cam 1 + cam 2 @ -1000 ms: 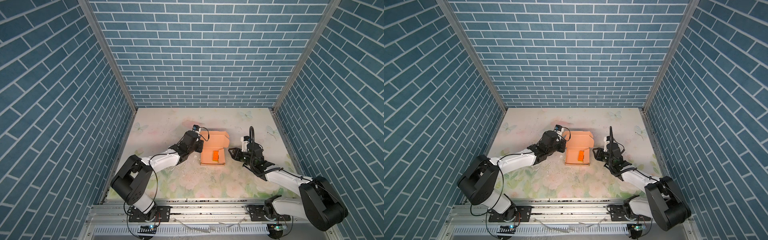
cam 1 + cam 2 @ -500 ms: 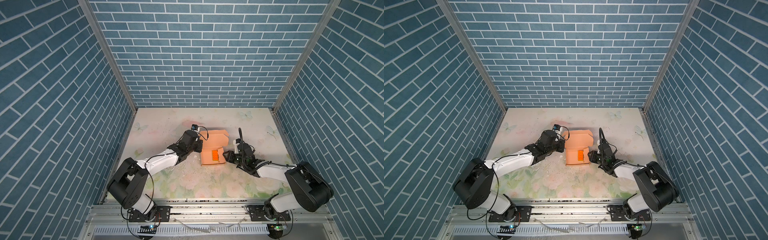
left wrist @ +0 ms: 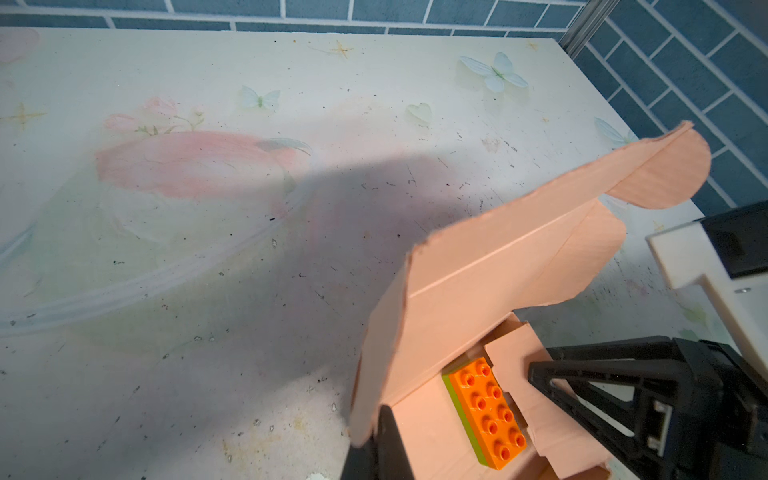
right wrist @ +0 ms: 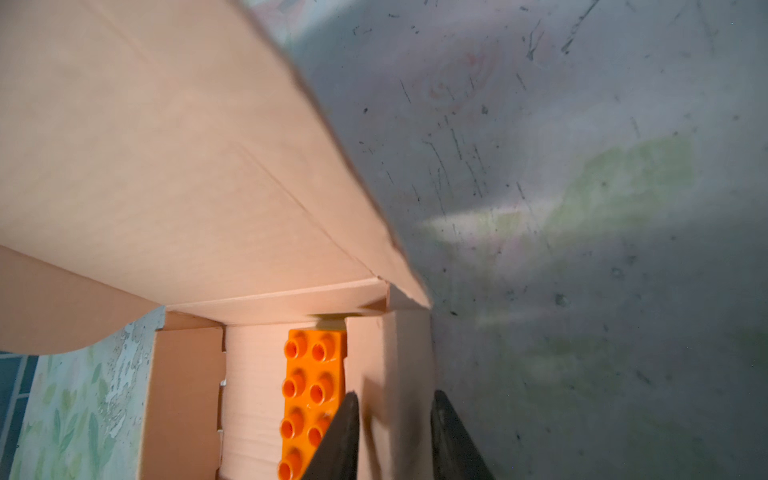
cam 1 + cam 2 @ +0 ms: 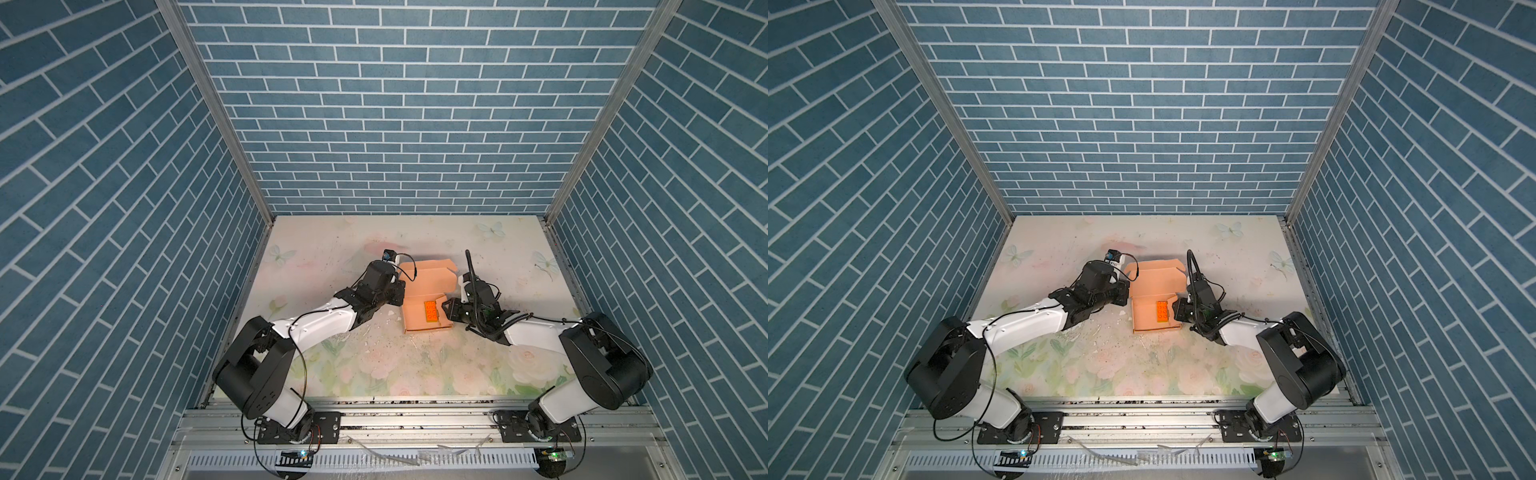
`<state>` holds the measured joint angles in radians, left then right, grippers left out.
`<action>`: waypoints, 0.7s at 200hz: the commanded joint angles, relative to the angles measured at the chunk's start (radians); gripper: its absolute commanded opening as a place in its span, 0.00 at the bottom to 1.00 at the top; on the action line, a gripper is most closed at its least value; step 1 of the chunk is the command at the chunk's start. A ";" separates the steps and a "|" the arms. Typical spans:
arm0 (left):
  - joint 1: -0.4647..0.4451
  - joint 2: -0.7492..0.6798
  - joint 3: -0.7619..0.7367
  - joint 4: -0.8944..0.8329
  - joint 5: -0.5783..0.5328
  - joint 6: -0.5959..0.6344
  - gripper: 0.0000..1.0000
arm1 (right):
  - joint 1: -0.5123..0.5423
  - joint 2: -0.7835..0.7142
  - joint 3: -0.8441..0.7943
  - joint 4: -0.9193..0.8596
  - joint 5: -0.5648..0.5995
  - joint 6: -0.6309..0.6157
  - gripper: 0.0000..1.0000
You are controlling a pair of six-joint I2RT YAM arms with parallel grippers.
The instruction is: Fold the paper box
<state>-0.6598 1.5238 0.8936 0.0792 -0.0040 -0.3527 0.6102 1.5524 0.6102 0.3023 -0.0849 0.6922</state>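
Wall-folding, seemingly: left tool (image 3: pixel 370 444) pinches the box (image 5: pixel 413 316) at its left wall, right tool (image 4: pixel 392 415) straddles the right wall, grip unclear; next, squeeze and fold inward.

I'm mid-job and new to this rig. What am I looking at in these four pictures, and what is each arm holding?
Two black-and-white robot arms work on a floral-printed table. Both top views look down from overhead; each wrist picture comes from a camera on an arm. Between the arms lies the peach-tan cardboard paper box, lid raised, with a small orange studded toy brick inside. The left arm's fingers are shut, seemingly pinching the box's left wall. The right arm's fingers stand apart astride its right wall, not visibly clamped.
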 commanded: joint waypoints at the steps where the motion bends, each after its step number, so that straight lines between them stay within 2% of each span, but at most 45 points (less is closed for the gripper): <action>1: -0.004 -0.026 0.009 -0.006 0.002 -0.006 0.00 | 0.021 0.018 0.041 -0.087 0.063 -0.063 0.28; 55: -0.005 -0.028 0.005 -0.004 0.001 -0.006 0.00 | 0.058 0.043 0.103 -0.198 0.125 -0.117 0.27; 140: -0.005 -0.036 0.004 -0.027 -0.003 -0.007 0.00 | 0.089 0.060 0.114 -0.241 0.238 -0.150 0.10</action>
<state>-0.6598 1.5185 0.8936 0.0696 -0.0017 -0.3527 0.6891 1.5967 0.6968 0.1093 0.0868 0.5701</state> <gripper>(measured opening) 0.053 0.112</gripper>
